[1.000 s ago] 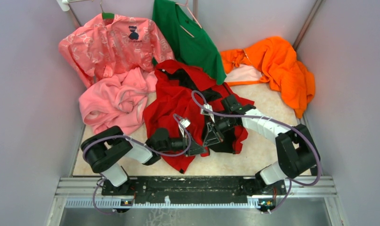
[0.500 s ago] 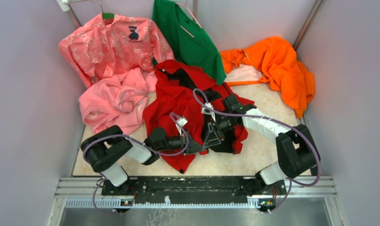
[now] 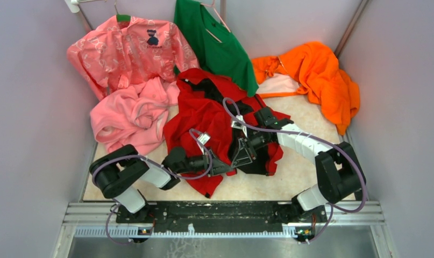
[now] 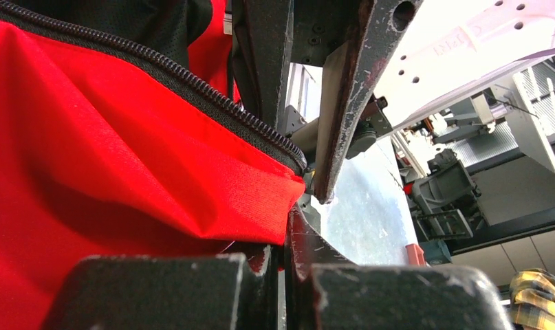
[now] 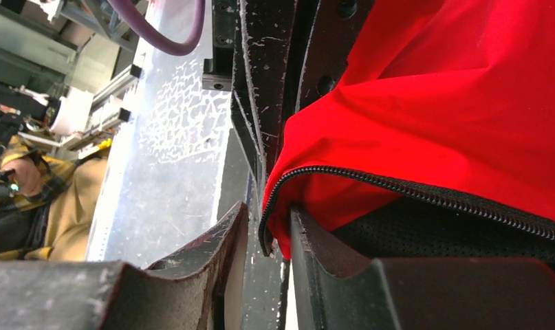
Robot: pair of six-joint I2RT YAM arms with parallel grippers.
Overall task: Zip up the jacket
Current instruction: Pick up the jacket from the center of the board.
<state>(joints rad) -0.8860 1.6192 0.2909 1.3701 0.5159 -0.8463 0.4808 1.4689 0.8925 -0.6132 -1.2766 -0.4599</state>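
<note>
**Both grippers meet at the jacket's hem**

We're over the table [image 3: 306,174], and the red jacket [image 3: 201,115] lies crumpled at its middle. Its collar is toward the back wall and its hem toward the arms, and the front is open with the dark lining showing.

The left gripper [image 3: 227,170] reaches in low from the left and is pinched tight on a red hem corner. On its wrist view we see its fingers [image 4: 157,289] pressed together with cloth caught between them, and the dark zipper [image 4: 212,103] edge runs up and away from the pinch.

The right gripper [image 3: 240,156] sits just beside it, nearly tip to tip. Its fingers stand a narrow slot apart. The end of the other zipper edge hangs into that slot and is not clamped.

Now the room. We have bare tabletop right of the jacket, out to the right wall. A thin strip is also free between the hem and the metal rail [image 3: 220,209] at the near edge.

It's tight on the left, where the pink fleece garment [image 3: 128,121] butts against the jacket's side. Behind, a green top [image 3: 217,48] hangs over the collar, and the orange garment [image 3: 319,75] fills the back right corner.
</note>
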